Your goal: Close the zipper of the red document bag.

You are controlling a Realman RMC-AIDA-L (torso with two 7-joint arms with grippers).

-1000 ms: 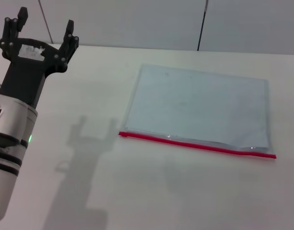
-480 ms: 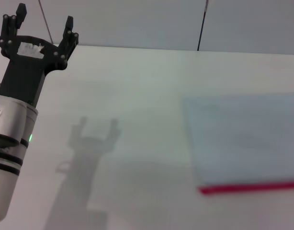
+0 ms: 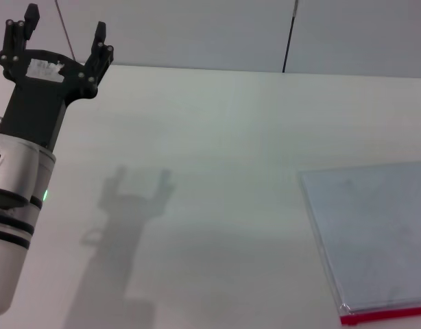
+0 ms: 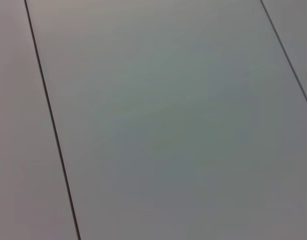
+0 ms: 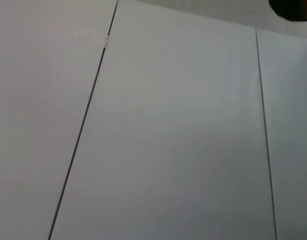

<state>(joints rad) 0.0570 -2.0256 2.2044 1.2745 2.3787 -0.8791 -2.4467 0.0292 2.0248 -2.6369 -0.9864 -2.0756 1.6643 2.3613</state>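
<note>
The red document bag [image 3: 378,236] lies flat on the white table at the lower right of the head view, running off the right edge. Its zipper [image 3: 383,316] shows as a red strip along the near edge, only partly in view. My left gripper [image 3: 59,38] is held up at the far left, well away from the bag, open with nothing between its fingers. The right gripper is out of view. Both wrist views show pale wall panels, with a dark object at the top right of the right one.
The white table [image 3: 197,171] stretches from the left arm to the bag, with the arm's shadow [image 3: 125,226] on it. A grey panelled wall [image 3: 197,27] with dark seams stands behind the table's far edge.
The bag has slid to the right and nearer in the head view, now partly off the frame edge. The left arm has stayed in place.
</note>
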